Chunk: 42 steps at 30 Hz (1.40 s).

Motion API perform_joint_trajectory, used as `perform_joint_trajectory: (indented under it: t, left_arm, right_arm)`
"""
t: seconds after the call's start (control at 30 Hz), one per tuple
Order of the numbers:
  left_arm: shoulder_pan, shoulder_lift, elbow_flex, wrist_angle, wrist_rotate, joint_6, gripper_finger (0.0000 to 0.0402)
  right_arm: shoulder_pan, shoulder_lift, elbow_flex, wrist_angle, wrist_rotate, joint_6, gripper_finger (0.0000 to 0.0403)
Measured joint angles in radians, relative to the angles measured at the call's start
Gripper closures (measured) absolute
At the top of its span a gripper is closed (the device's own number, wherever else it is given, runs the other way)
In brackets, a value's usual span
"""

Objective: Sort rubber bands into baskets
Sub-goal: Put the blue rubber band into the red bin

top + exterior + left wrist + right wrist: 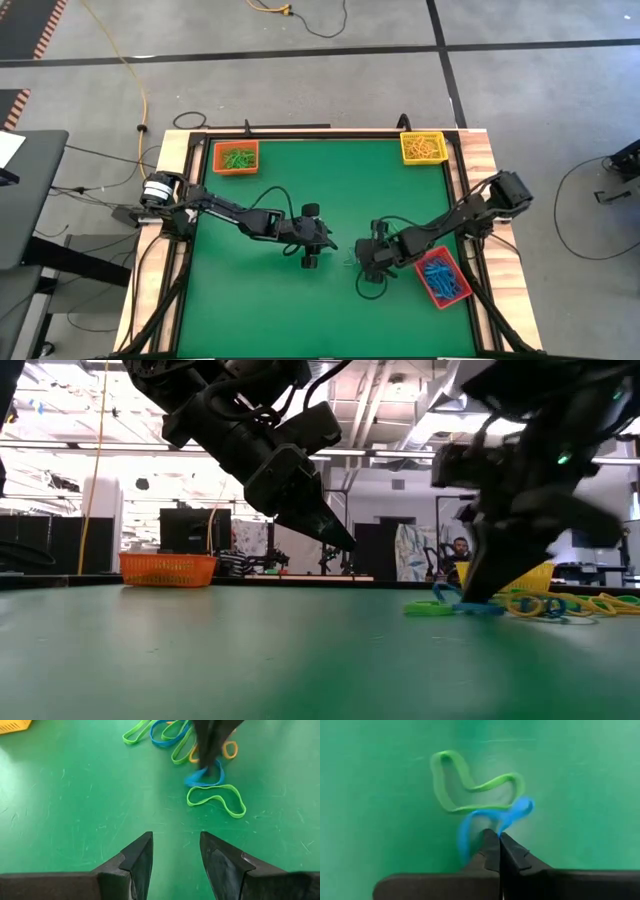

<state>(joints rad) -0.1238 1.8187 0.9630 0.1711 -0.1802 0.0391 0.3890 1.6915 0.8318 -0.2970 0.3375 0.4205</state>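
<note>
Right gripper (499,840) jaws are pinched together on a blue rubber band (512,812), tips down at the green table (280,300). Left gripper (176,851) jaws stand a little apart with nothing between them, hovering above the table just short of the band pile.

High view: right gripper (368,262) sits right of table centre, just beside the red basket (441,279); left gripper (318,248) is near table centre, a short gap from the right one, the two facing each other.

Red basket is near the right edge and holds blue bands. Orange basket (236,157) is at the far left corner with green bands in it. Yellow basket (422,147) is at the far right corner with yellow bands in it.

Loose bands lie on the table between the two grippers. Left wrist view: a green band (216,801) lies flat, touching the blue band (205,775) that the dark fingers of the other arm come down on; more green, blue and yellow loops (165,732) are heaped just behind. Right wrist view: the green band (465,785) lies against the pinched blue one.

Low view: right gripper (478,590) touches down at the pile of bands (545,604) on the right; left gripper (335,532) hangs tilted above the table, clear of it. Orange basket (167,568) shows far back on the left.
</note>
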Motion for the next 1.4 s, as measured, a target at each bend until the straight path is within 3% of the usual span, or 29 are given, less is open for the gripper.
perform_joint_trajectory:
  t: [0.1,0.27,0.47,0.67,0.93,1.2,1.4]
  left_arm:
    - [0.000,0.000,0.000,0.000,0.000,0.001,0.0248]
    - [0.000,0.000,0.000,-0.002,0.000,0.001,0.0248]
    - [0.000,0.000,0.000,-0.004,0.000,0.001,0.0248]
    - [0.000,0.000,0.000,-0.006,0.000,0.001,0.0248]
    - [0.000,0.000,0.000,-0.004,0.000,0.002,0.0248]
    - [0.000,0.000,0.000,0.000,0.000,0.005,0.0248]
    - [0.000,0.000,0.000,0.000,0.000,0.005,0.0248]
  right_arm:
    - [0.005,-0.049,-0.002,-0.025,-0.002,-0.004,0.0386]
    - [0.029,-0.160,-0.001,-0.072,0.095,-0.008,0.0390]
    - [0.076,-0.325,-0.001,-0.202,0.087,0.038,0.0392]
    - [0.140,-0.491,-0.001,-0.460,-0.018,0.217,0.0392]
    - [0.265,-0.602,-0.001,-0.862,-0.244,0.626,0.0392]
    - [0.383,-0.582,-0.001,-0.872,-0.387,0.826,0.0384]
    - [0.430,-0.554,-0.001,-0.871,-0.373,0.891,0.0383]
